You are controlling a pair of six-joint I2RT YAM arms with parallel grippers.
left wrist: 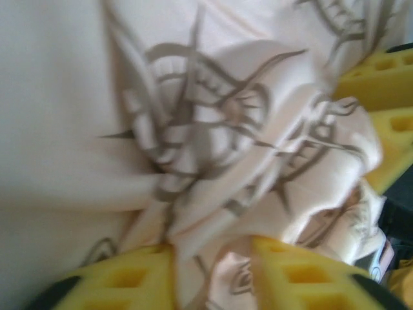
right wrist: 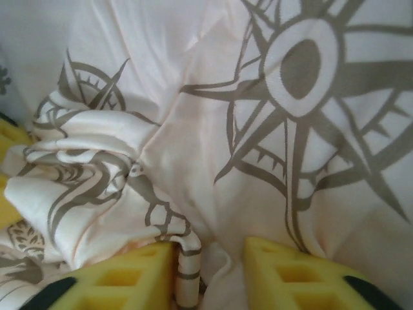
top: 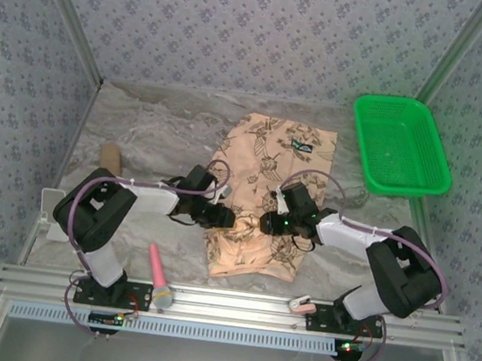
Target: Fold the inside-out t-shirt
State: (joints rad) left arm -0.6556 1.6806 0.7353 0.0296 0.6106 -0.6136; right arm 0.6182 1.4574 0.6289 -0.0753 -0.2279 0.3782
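Pink-handled tool (top: pixel 157 272) lies at near edge by left arm base. Mid-table, left gripper (top: pixel 224 218) and right gripper (top: pixel 268 223) face each other, tips down on the t-shirt (top: pixel 267 184). Both have jaws part-open with a bunched ridge of cloth in the gap, not clamped. The shirt is spread on the marble table (top: pixel 151 125), print up, dark neck label (top: pixel 301 144) at its far end. Green basket (top: pixel 397 178) sits far right, clear of shirt, mesh floor bare.

no legible text, dark neck label (top: pixel 301 144) on t-shirt (top: pixel 261 161) unreadable
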